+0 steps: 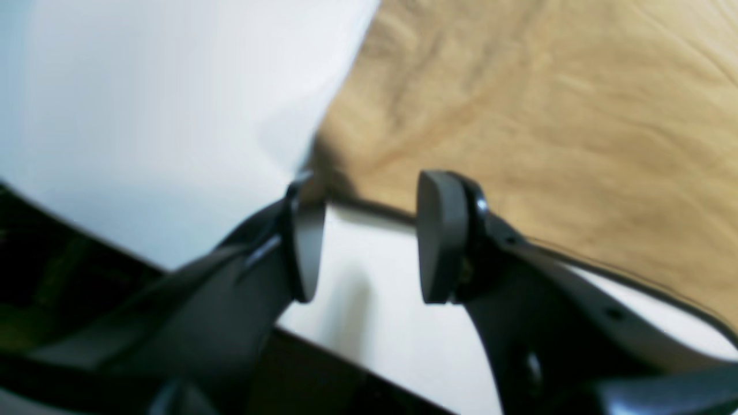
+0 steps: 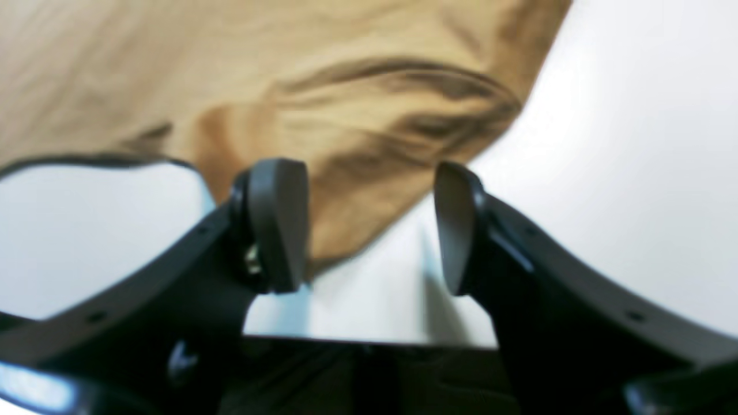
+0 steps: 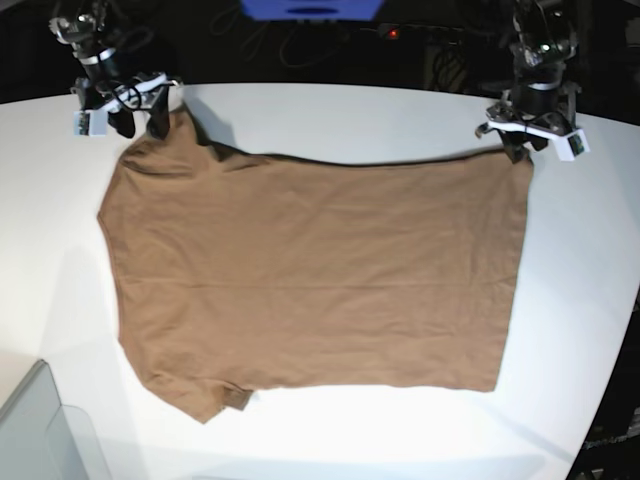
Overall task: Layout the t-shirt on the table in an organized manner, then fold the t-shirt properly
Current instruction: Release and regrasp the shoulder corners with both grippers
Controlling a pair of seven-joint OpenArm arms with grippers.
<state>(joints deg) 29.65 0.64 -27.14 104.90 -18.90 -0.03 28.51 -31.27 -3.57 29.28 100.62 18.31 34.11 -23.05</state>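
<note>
**Shirt spread flat, both grippers open at its far corners**

You see the t-shirt point(image 3: 310, 270) lying spread on the table point(image 3: 590, 300), brown and mostly smooth, filling the middle of the base view. One short sleeve sticks out at the near left, next to the grey bin corner point(image 3: 40, 430) at the bottom left edge. The other sleeve reaches up to the far left corner. The straight hem runs down the right side of that view.

Your left gripper point(image 1: 369, 236) sits at the far right corner of the shirt in the base view. In its wrist view the two pads stand apart with bare white table between them and nothing clamped. The shirt's edge runs just behind the pads, and its corner comes up close behind the left-hand pad point(image 1: 305, 253); the blur does not let you tell whether cloth and pad touch.

Your right gripper point(image 2: 369, 225) is at the far left corner in the base view, over the sleeve. Its jaws are also apart. In its wrist view a wrinkled flap of sleeve hangs down into the gap, lying closer to the left-hand pad point(image 2: 277, 225), and you cannot tell whether it brushes that pad. The pads are not closed on it.

Beyond the table's curved far edge the background is dark, with cables and a blue shape point(image 3: 310, 8) at the top.
</note>
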